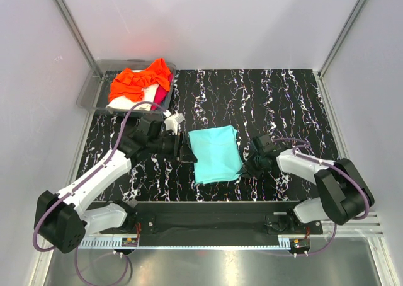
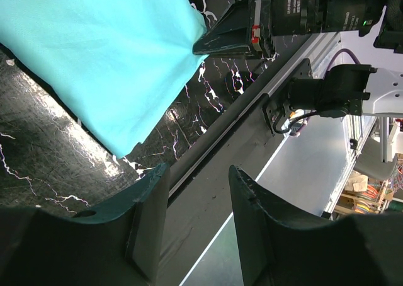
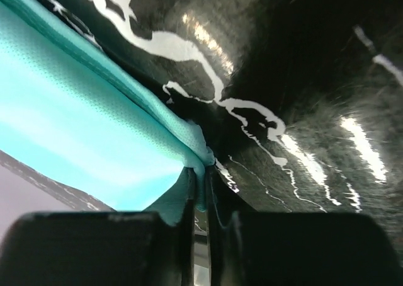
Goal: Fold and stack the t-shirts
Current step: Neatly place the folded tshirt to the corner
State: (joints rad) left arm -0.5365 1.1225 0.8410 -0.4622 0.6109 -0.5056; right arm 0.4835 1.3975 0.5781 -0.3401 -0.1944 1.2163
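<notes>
The turquoise t-shirt (image 1: 216, 154) lay part-folded on the surface (image 1: 283, 103), midway along and close to its near edge. The right arm (image 1: 301, 162) reached low and leftward, wrist dropped almost to the surface. The right jaws were pinched narrow on the shirt's near right corner with cloth bunched between them, likely so that this corner could be lifted for a fold. The left arm (image 1: 104, 172) stretched out from the near left corner. The left jaws stood part open and empty near the shirt's left edge, probably placed to take that side. The other t-shirts (image 1: 141, 79), orange uppermost, sat heaped in the grey tray (image 1: 88, 98) at the far left corner.
</notes>
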